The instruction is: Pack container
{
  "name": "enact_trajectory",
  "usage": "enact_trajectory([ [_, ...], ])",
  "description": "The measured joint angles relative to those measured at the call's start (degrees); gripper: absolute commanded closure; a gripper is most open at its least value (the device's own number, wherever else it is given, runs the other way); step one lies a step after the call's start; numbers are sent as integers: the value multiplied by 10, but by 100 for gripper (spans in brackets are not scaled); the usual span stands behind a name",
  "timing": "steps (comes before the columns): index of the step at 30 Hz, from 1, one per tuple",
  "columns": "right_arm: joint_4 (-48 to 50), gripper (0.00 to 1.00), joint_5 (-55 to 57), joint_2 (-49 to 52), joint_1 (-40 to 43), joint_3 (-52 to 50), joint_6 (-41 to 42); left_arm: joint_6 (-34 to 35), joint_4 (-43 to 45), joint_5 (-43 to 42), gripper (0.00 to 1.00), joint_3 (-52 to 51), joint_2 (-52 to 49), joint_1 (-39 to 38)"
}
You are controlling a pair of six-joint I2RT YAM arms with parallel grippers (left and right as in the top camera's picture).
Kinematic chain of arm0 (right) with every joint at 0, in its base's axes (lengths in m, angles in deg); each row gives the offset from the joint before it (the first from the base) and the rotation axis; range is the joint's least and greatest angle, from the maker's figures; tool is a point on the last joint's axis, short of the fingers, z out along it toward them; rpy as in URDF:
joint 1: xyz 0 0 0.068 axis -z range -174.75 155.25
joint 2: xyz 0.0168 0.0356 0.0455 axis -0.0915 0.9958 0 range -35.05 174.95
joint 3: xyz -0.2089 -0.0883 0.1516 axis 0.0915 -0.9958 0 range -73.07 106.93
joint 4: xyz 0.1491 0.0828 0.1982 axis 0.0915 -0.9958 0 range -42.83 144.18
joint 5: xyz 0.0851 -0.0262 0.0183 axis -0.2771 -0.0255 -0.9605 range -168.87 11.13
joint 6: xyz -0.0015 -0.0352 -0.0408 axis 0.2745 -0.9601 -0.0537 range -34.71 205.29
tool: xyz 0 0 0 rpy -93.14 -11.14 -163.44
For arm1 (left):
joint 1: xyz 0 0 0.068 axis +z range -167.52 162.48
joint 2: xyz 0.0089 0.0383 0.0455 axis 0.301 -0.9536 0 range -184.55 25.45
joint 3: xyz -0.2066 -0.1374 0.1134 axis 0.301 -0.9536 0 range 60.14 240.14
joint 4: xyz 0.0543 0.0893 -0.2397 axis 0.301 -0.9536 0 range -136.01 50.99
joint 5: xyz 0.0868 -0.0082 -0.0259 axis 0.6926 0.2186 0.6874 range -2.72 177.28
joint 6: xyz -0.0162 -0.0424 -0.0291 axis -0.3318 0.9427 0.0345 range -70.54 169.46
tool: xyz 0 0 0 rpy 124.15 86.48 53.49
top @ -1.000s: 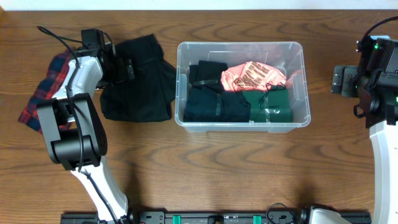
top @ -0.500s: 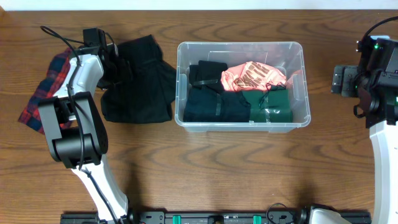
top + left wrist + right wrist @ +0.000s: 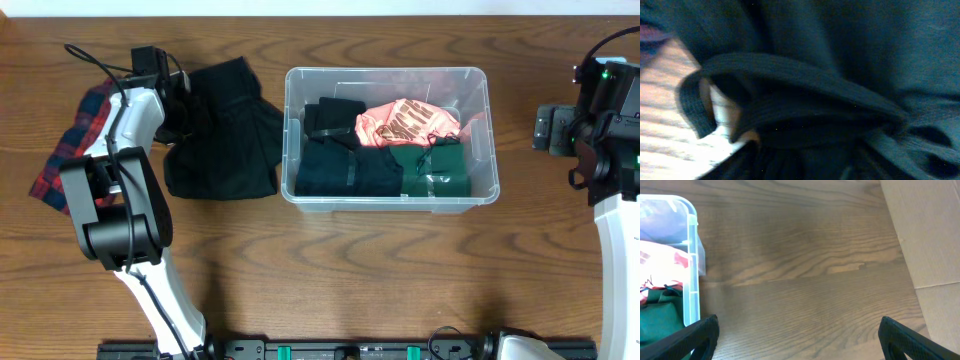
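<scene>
The clear container [image 3: 288,140] stands mid-table, holding folded black clothes [image 3: 345,165], a salmon printed garment [image 3: 405,122] and a green one [image 3: 435,168]. To its left a black garment [image 3: 225,135] lies on the wood. My left gripper [image 3: 190,105] is pressed into that garment's left edge. The left wrist view is filled with its dark fabric [image 3: 840,75] and a ribbed hem [image 3: 790,75], and my fingers are hidden. My right gripper [image 3: 800,347] hangs open over bare wood right of the container [image 3: 691,255], nothing between its fingers [image 3: 697,337].
A red and blue plaid garment [image 3: 68,140] lies at the far left, partly under the left arm. The right arm [image 3: 600,120] stands at the table's right edge. A pale beige surface [image 3: 930,240] borders the wood in the right wrist view.
The left gripper has sunk slightly further into the black garment's left edge, and the fabric there has bunched a little. The right arm and the container's contents are unchanged.
</scene>
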Motion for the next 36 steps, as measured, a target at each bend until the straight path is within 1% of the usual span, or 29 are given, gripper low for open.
enact_trajectory([
  [1, 0, 1, 0, 0, 0, 0, 0, -1, -3, -2, 70, 0, 0, -1],
  [2, 0, 1, 0, 0, 0, 0, 0, 1, -5, -5, 80, 1, 0, -2],
  [3, 0, 1, 0, 0, 0, 0, 0, -3, -9, -5, 94, 3, 0, -3],
  [14, 0, 1, 0, 0, 0, 0, 0, -7, -26, -3, 94, 8, 8, -2],
  [18, 0, 1, 0, 0, 0, 0, 0, -27, -34, 7, 94, 2, 26, -3],
  [22, 0, 1, 0, 0, 0, 0, 0, -53, -32, 18, 94, -11, 76, -3],
  [30, 0, 1, 0, 0, 0, 0, 0, -98, -3, 37, 94, -13, 226, -2],
  [36, 0, 1, 0, 0, 0, 0, 0, -150, 38, 3, 94, -13, 328, -16],
])
